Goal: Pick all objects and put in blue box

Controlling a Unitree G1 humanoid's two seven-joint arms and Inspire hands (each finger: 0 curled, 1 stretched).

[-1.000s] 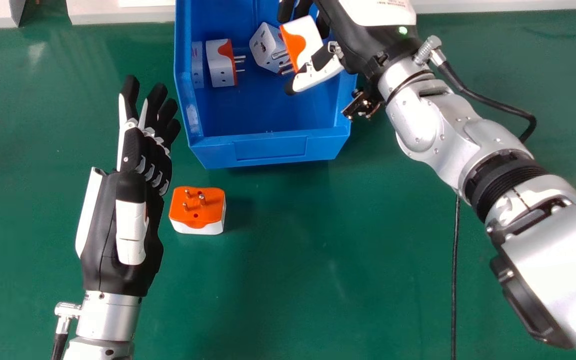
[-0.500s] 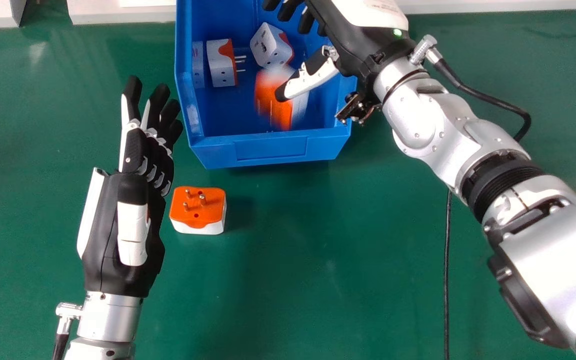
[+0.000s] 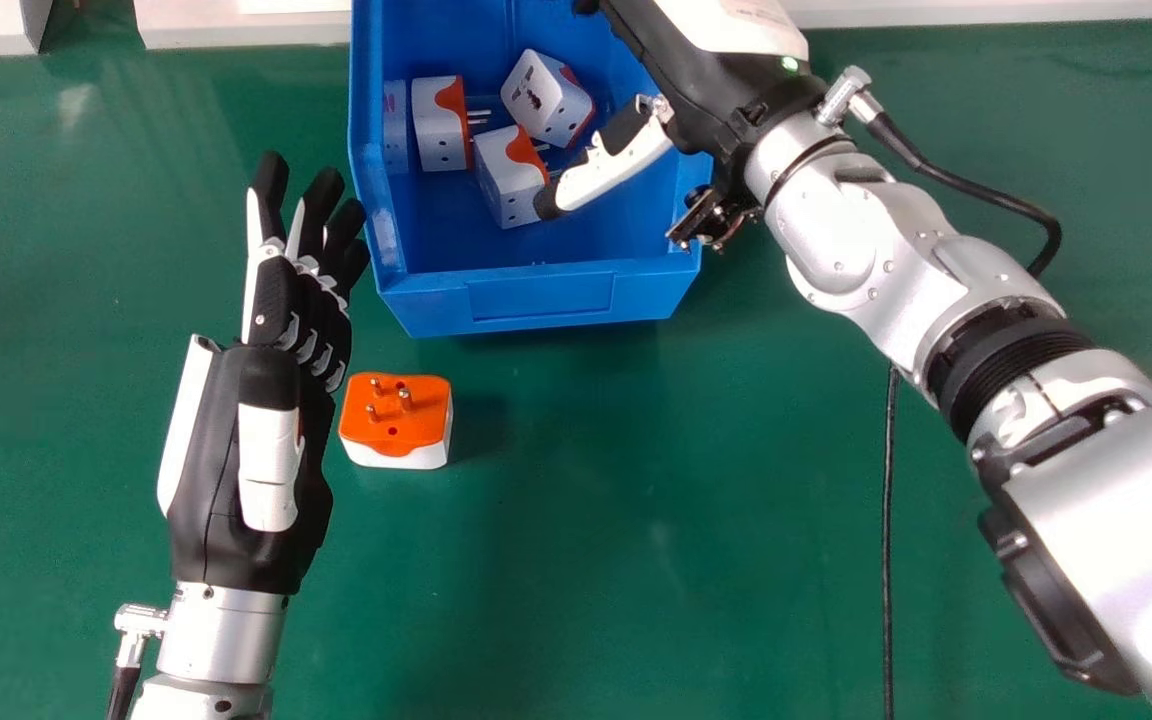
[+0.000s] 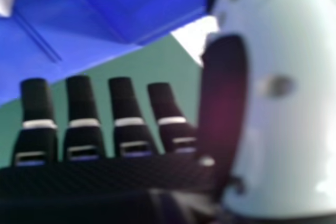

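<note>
Over the right part of the blue box (image 3: 536, 300) is my right hand (image 3: 711, 90), holding nothing, its thumb above the interior. In the right hand view, the fingers of my right hand (image 4: 128, 114) are straight. Inside the box lie white and orange plug adapters: one at the left (image 3: 439, 125), one farther back (image 3: 544, 98) and one beside the thumb tip (image 3: 510, 178). Another adapter (image 3: 394, 420) rests on the green table, pins up, just right of my left hand (image 3: 256, 430), which is open with straight fingers.
The green table (image 3: 636, 520) surrounds the box on its near side and flanks. A black cable (image 3: 888, 540) runs down the table under the right forearm. White edges (image 3: 986, 10) line the far side.
My right hand has opened and let go of its adapter, which dropped into the box and now lies near the others. The hand shifted slightly; the left hand barely moved right.
</note>
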